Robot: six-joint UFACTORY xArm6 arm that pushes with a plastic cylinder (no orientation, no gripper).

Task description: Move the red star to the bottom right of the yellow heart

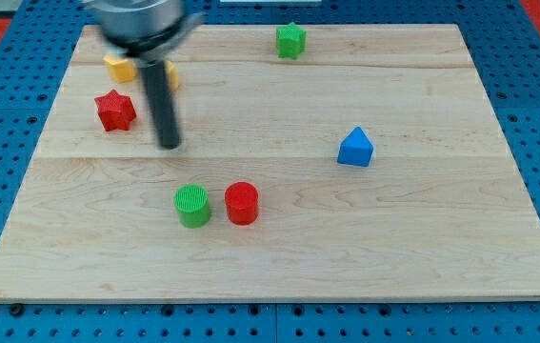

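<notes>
Two green blocks (pixel 192 206), two red (pixel 242 203).

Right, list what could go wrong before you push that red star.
1. My tip sits to the view's right of the red star, so pushing from here would likely drive it away from the target.
2. The rod partly hides the yellow heart, and going around the star could nudge it.
</notes>
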